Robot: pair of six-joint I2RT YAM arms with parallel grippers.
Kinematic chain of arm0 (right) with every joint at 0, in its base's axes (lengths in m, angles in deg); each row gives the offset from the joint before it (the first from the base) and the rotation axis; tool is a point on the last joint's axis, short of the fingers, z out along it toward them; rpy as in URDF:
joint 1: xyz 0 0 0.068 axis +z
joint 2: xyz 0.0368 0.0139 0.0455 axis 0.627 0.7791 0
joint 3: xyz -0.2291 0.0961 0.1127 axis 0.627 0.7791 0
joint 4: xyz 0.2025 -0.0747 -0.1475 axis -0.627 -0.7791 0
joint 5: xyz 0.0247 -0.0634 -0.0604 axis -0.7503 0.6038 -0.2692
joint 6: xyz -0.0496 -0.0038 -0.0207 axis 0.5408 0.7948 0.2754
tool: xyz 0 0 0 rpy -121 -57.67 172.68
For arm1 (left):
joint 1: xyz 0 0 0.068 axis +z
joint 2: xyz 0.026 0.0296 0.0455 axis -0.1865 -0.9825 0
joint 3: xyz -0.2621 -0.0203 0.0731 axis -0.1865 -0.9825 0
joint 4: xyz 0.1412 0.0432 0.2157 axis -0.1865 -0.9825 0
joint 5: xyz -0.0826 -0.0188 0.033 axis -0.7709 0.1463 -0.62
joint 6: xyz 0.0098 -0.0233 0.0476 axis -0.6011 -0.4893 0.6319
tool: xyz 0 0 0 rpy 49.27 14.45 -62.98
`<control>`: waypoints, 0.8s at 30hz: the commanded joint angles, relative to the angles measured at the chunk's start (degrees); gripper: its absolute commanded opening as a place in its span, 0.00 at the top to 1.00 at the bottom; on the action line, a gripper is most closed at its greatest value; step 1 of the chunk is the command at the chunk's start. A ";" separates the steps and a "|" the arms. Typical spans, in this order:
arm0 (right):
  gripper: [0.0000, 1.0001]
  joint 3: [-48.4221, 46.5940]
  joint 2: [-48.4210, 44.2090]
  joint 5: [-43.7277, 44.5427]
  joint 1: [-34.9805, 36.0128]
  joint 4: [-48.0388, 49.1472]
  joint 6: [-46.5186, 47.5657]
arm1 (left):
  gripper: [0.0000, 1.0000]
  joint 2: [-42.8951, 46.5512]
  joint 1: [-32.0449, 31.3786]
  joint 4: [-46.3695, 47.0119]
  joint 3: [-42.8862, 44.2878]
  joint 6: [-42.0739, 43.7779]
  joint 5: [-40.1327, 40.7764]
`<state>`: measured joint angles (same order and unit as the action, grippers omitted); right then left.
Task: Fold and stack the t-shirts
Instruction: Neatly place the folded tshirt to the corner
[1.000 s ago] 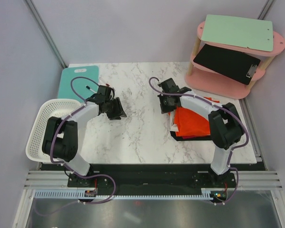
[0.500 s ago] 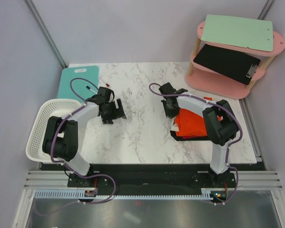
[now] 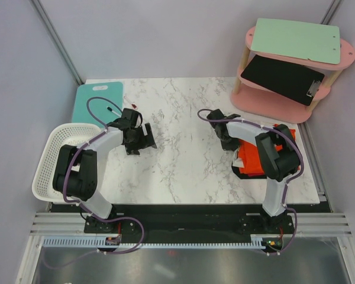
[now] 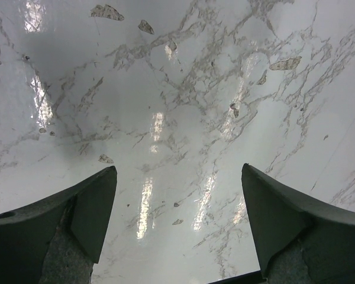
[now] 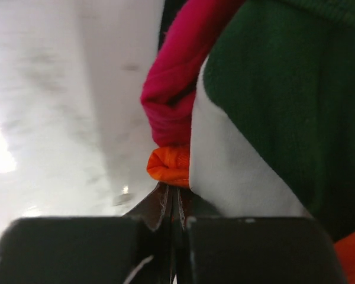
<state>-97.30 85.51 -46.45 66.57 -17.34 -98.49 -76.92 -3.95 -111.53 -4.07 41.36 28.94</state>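
An orange-red t-shirt lies bunched at the right of the marble table, on a dark layer of cloth. My right gripper is at the shirt's left edge, shut and empty, pressed against the cloth. In the right wrist view the gripper has its jaws pressed together, with magenta, white and dark green cloth close above. My left gripper is open and empty low over bare marble, as the left wrist view shows.
A white latticed basket hangs at the table's left edge. A teal cutting board lies at the back left. A pink two-tier shelf with a green board and a black clipboard stands at the back right.
My right gripper has moved right and nearer, pushing the whole heap of cloth further right. The left arm has hardly moved.
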 commanded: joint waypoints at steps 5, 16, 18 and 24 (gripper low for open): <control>1.00 4.81 -2.94 20.34 -7.44 -11.17 -4.51 | 0.06 2.11 0.28 -0.23 1.32 0.84 1.01; 0.93 1.04 -9.44 13.42 -4.82 -7.76 -0.57 | 0.00 4.22 0.28 0.21 0.27 1.45 2.67; 0.92 0.07 -11.02 11.04 -1.57 -5.12 1.10 | 0.00 5.36 0.28 0.74 -0.43 1.63 2.76; 0.61 0.06 -14.19 -2.04 5.03 8.13 4.80 | 0.00 10.90 0.28 4.34 -3.68 2.59 4.33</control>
<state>-96.03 74.65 -37.94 69.24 -19.72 -97.14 -70.69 -3.95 -110.29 -6.19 41.43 30.49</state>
